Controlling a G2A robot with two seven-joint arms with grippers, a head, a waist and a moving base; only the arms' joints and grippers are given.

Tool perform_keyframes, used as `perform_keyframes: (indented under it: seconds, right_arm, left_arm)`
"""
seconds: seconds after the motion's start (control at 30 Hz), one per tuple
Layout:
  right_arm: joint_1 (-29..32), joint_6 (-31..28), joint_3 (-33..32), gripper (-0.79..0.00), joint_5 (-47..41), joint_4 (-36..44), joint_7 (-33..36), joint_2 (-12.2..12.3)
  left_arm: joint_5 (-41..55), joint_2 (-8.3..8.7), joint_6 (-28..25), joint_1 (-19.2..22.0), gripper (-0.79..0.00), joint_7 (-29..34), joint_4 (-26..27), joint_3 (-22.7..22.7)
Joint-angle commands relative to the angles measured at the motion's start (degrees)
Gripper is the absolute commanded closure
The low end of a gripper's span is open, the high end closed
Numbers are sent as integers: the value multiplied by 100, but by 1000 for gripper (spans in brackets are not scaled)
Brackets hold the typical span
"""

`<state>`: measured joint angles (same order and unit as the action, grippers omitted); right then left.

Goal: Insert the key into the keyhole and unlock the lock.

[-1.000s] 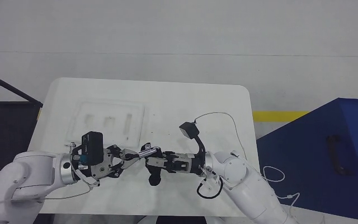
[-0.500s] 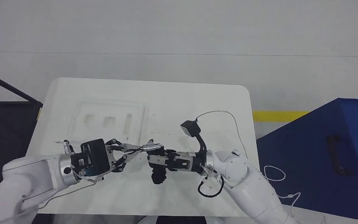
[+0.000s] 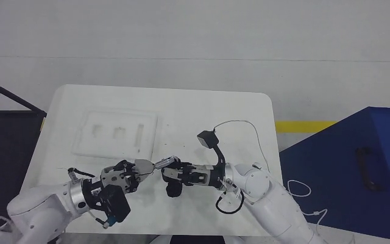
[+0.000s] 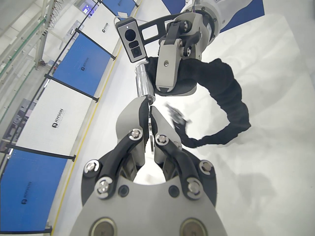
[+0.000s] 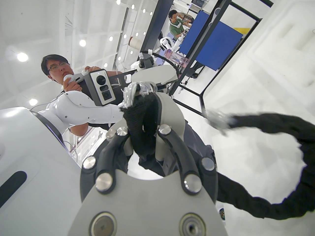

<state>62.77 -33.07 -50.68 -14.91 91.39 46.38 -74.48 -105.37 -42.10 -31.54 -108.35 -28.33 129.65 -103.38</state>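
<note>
Key pinched edge-on in the closed left gripper, tip meeting the end of the chrome lock cylinder, how deep cannot be told; both are held above the counter near its middle. Lock's black fabric-covered body is clamped in the closed right gripper, with its cable looping down toward the counter. White foam tray lies toward the back left corner.

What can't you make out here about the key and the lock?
- Keyhole: left wrist view, covered where the key meets the lock; insertion depth unclear.
- Key: mostly hidden between the fingers of the left gripper.
- Top view: key too small.
- Right wrist view: lock's chrome end blurred, partly behind its black sleeve.
</note>
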Motion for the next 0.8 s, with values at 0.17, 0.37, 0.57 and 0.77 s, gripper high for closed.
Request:
perform_keyframes:
  seconds: [0.17,0.37,0.57,0.77]
  right_arm:
    - [28,28,-7,0,-46,-58,32,8]
    - [0,83,-7,0,-55,-166,34,6]
    - [31,61,-238,0,-146,-219,75,55]
    - [93,179,-406,0,-192,-255,208,108]
  left_arm:
    - [105,-40,28,-176,-332,-132,-108,-3]
    - [1131,-75,-455,-110,-785,-31,-257,-153]
    - [3692,-48,-2204,80,-785,91,-1018,-941]
    - [6481,142,-2646,-107,-785,451,-1692,-1058]
